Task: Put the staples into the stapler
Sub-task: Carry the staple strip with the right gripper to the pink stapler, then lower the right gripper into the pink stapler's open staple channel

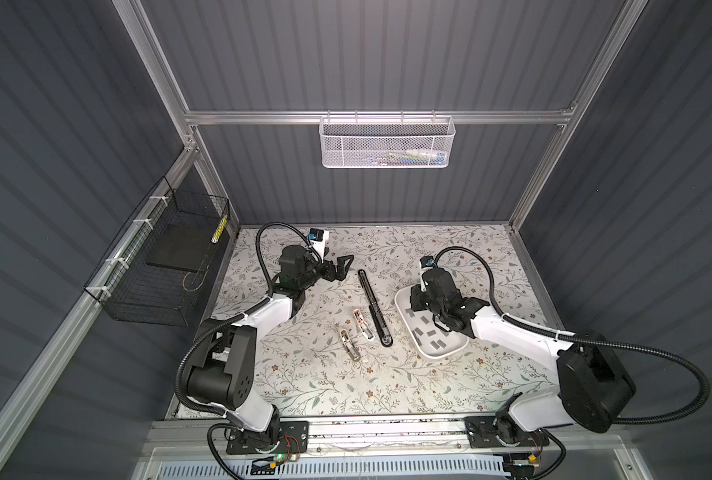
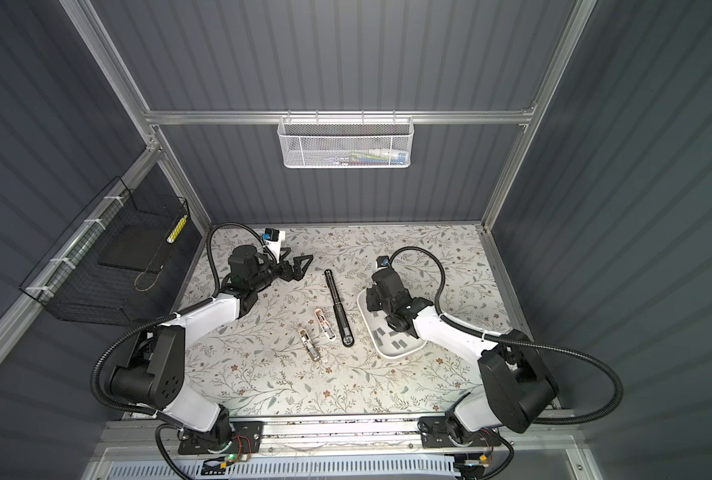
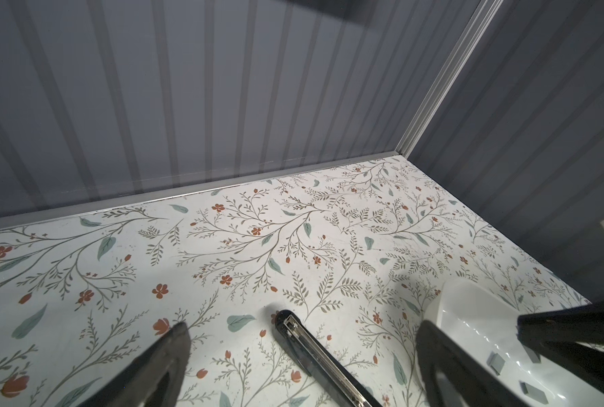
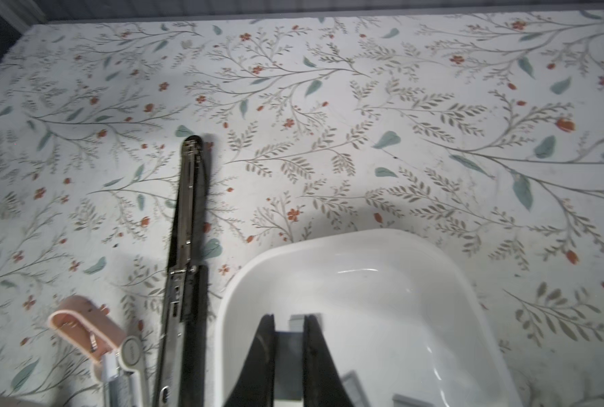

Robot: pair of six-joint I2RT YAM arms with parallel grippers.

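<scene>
A long black stapler [image 1: 374,307] [image 2: 340,307] lies opened flat mid-table, its metal channel facing up [image 4: 187,211]. Grey staples [image 1: 436,343] lie scattered in a white tray [image 1: 402,320] to its right. My right gripper [image 4: 289,319] is raised above the tray, shut on one grey staple strip [image 4: 288,363] that sits flat between its fingers. More loose strips [image 4: 353,384] lie below it. In both top views the wrist hides those fingers. My left gripper [image 1: 337,266] [image 3: 302,334] hovers open and empty near the stapler's far end [image 3: 288,322].
Two small staplers lie opened just left of the black one, a pink-and-white one [image 1: 362,324] and a beige one [image 1: 349,345]. A black wire basket [image 1: 159,266] hangs on the left wall. A white mesh basket [image 1: 385,141] hangs on the back rail.
</scene>
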